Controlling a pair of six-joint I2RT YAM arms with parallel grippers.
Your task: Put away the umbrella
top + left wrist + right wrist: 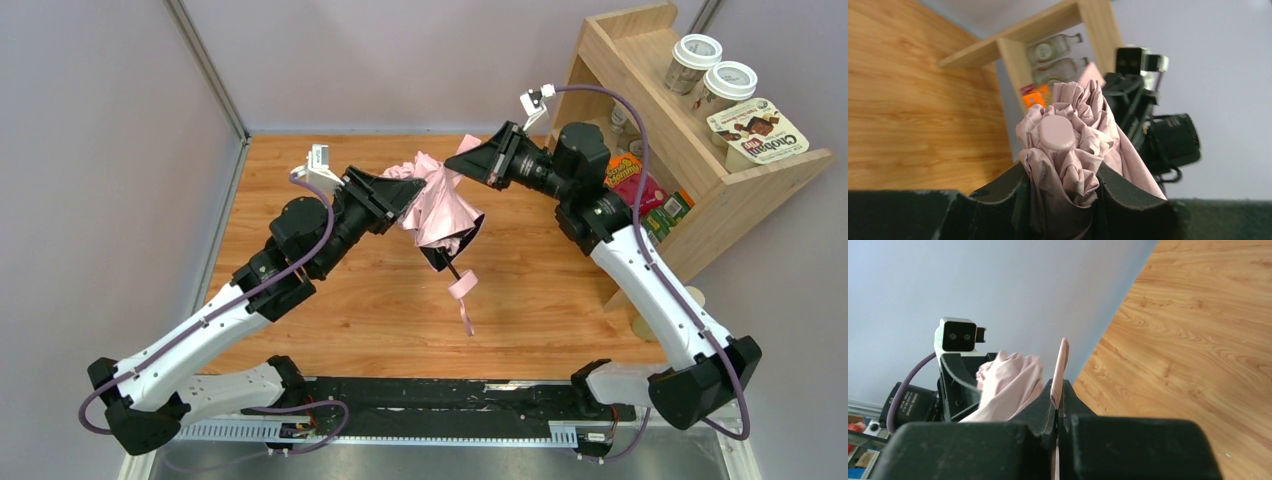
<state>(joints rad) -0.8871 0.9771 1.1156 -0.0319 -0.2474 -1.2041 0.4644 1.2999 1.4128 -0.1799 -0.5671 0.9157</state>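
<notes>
Open table (340, 320) shows on the near half and the left side, bare wood up to the near edge. The far-right corner is tight. The wooden shelf (620, 45) stands at the right edge with cups and snack packs on it, and the right arm's elbow is just beside it. Grey walls close off the left and far edges.

The umbrella (440, 210) is over the middle of the far half of the table, held between both grippers, folded and bunched. Its dark handle end points toward the near edge and the pink strap (463, 288) hangs below it. I can't tell if the lower end touches the wood.

The left arm reaches in from the near-left corner, elbow bent, wrist pointing right. The left gripper (410, 195) is clamped around the bunched fabric, and the left wrist view shows cloth bulging between the fingers (1130, 197) with the tip cap facing the camera.

The right arm comes up along the right edge and folds back left. The right gripper (1058, 407) has its jaws together, pinching a thin pink flap of the umbrella (1062, 365).
</notes>
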